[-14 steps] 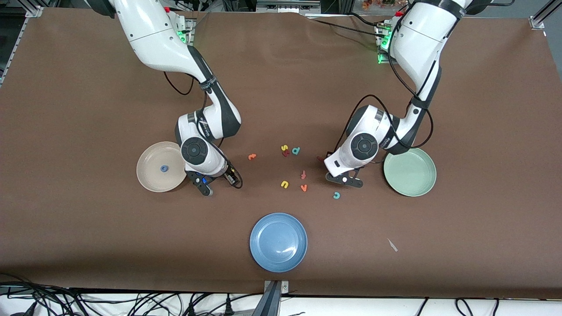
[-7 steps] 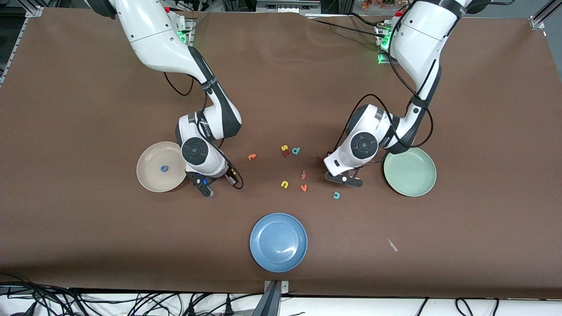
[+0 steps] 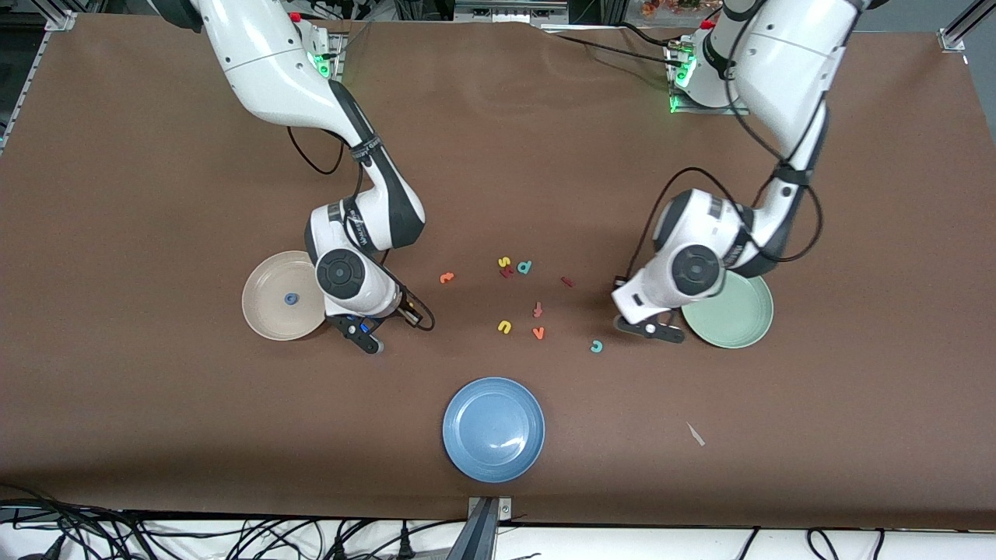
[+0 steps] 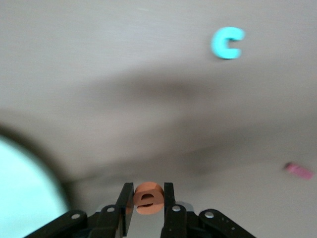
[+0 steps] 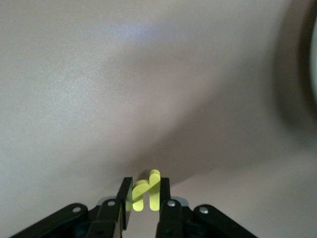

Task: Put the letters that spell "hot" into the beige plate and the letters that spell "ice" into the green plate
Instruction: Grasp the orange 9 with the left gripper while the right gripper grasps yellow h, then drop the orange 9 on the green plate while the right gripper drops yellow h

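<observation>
over the brown surface (image 3: 156, 194), each gripper carries one letter.
the left gripper (image 4: 148, 206) has its jaws clamped on the orange e (image 4: 147, 197), beside the green plate (image 3: 739, 319); the right gripper (image 5: 146, 201) pinches the yellow h (image 5: 146, 196), beside the beige plate (image 3: 268, 307), where the blue o (image 3: 291, 299) lies. the teal c (image 3: 596, 346) and dark red i (image 3: 567, 281) lie on the surface.

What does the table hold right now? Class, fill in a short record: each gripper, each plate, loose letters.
left gripper: shut on the small orange foam letter e, beside the pale green round plate
right gripper: shut on the small yellow foam letter h, beside the round beige plate
beige plate: holds the blue ring-shaped foam o
green plate: no letter in it
loose on table: teal foam c, dark red foam i
</observation>
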Robot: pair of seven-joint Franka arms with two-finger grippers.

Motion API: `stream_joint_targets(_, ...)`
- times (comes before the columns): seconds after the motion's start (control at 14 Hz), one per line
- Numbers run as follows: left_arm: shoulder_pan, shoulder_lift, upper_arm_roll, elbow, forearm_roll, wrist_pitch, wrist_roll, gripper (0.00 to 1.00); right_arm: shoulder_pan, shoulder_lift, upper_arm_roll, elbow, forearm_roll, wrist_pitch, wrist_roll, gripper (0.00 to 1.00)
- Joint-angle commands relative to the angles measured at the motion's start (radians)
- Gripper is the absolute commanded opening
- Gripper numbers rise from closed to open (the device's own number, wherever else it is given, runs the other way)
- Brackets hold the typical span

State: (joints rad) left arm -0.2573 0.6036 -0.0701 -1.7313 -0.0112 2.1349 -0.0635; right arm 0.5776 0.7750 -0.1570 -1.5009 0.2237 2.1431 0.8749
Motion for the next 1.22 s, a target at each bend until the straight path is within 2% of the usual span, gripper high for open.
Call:
stream_joint_targets(0.0,0.091,-0.033,-0.008,-0.008,0.028,-0.039,0.150,0.00,-0.008,-0.060,-0.054,-0.010,-0.010,-0.135,-0.236,0.00)
stream_joint_targets(0.07,0.114,-0.037,-0.008,-0.005,0.028,-0.039,0.181,0.00,-0.008,-0.089,-0.074,-0.042,-0.014,-0.147,-0.295,0.00)
stream_joint_targets(0.29,0.179,-0.033,-0.008,-0.010,0.049,-0.039,0.264,0.02,-0.007,-0.222,-0.116,-0.229,-0.052,-0.088,-0.436,0.00)
stream_joint_targets(0.36,0.188,-0.030,-0.010,-0.016,0.057,-0.036,0.264,0.19,-0.007,-0.268,-0.139,-0.301,-0.053,-0.048,-0.512,0.00)
stream_joint_targets(0.43,0.191,-0.027,-0.010,-0.020,0.057,-0.035,0.264,0.41,-0.007,-0.308,-0.159,-0.376,-0.052,0.008,-0.606,0.00)
stream_joint_targets(0.5,0.199,-0.019,-0.010,-0.024,0.057,-0.035,0.266,0.99,-0.008,-0.336,-0.183,-0.434,-0.052,0.055,-0.679,0.00)
stream_joint_targets(0.72,0.191,-0.025,-0.016,-0.019,0.057,-0.041,0.263,1.00,-0.008,-0.367,-0.216,-0.568,-0.047,0.208,-0.786,0.00)
stream_joint_targets(0.79,0.181,-0.030,-0.020,-0.011,0.057,-0.041,0.261,1.00,-0.008,-0.367,-0.217,-0.603,-0.046,0.269,-0.797,0.03)
stream_joint_targets(0.86,0.165,-0.034,-0.033,-0.007,0.054,-0.041,0.263,1.00,-0.008,-0.365,-0.217,-0.608,-0.035,0.280,-0.780,0.55)
stream_joint_targets(0.93,0.155,-0.033,-0.051,0.007,0.053,-0.040,0.263,1.00,-0.008,-0.365,-0.217,-0.602,-0.030,0.271,-0.757,1.00)
stream_joint_targets(1.15,0.129,0.021,-0.085,0.111,0.054,-0.032,0.286,1.00,-0.007,-0.358,-0.213,-0.500,-0.030,0.134,-0.584,1.00)
